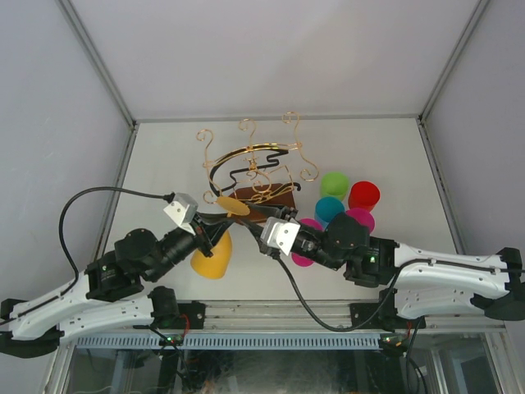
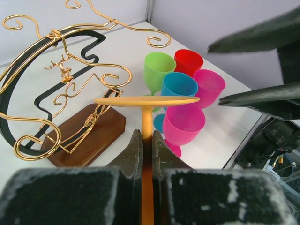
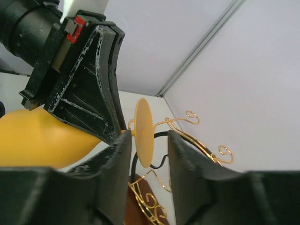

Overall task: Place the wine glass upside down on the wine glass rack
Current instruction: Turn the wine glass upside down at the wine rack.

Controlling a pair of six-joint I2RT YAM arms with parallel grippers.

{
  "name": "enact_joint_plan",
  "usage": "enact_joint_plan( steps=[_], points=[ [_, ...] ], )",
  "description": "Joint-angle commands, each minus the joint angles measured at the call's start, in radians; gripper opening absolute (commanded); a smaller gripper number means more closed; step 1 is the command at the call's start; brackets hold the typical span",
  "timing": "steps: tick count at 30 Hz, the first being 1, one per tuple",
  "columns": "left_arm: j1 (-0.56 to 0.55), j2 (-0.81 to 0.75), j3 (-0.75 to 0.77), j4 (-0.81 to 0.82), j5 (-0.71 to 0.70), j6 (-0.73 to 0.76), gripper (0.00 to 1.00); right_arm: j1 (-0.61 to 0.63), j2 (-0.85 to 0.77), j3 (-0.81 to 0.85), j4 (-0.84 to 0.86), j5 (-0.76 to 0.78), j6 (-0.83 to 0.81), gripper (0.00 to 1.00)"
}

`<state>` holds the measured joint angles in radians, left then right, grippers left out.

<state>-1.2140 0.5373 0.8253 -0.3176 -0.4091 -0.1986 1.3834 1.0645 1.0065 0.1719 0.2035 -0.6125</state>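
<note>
The yellow wine glass [image 1: 212,258] hangs tilted over the table, bowl toward the arms and foot [image 1: 232,206] toward the wine glass rack [image 1: 254,168]. My left gripper [image 2: 146,140] is shut on its stem [image 2: 146,123], just under the flat foot [image 2: 146,100]. My right gripper [image 3: 146,140] stands open around the foot disc [image 3: 144,132], with a gap showing on the far side of the disc. The rack [image 2: 70,84] is gold wire with a black band on a brown wooden base [image 1: 275,199], right behind the glass.
Several coloured plastic wine glasses stand to the right of the rack: green [image 1: 333,184], red [image 1: 363,195], blue [image 1: 329,208] and two pink [image 1: 359,220]. My right arm reaches in beside them. White walls enclose the table.
</note>
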Motion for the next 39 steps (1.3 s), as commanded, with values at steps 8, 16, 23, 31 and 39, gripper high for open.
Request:
enact_joint_plan(
  steps=[8,16,23,31,39],
  points=[
    [0.002,-0.038,-0.055,0.027,-0.067,0.009,0.0,0.006,-0.103,0.016,-0.164,-0.085,0.098,0.65],
    [0.002,-0.08,-0.138,0.091,-0.084,0.023,0.0,-0.084,-0.17,0.017,-0.194,-0.203,0.296,0.76],
    [0.002,-0.099,-0.185,0.145,-0.089,0.046,0.0,-0.391,-0.22,-0.006,-0.085,-0.486,0.657,0.75],
    [0.002,-0.084,-0.199,0.159,-0.087,0.037,0.0,-0.503,-0.266,-0.037,-0.107,-0.473,0.737,0.75],
    [0.002,-0.148,-0.33,0.329,-0.208,0.057,0.0,-0.505,-0.319,-0.062,-0.174,-0.411,0.724,0.75]
  ],
)
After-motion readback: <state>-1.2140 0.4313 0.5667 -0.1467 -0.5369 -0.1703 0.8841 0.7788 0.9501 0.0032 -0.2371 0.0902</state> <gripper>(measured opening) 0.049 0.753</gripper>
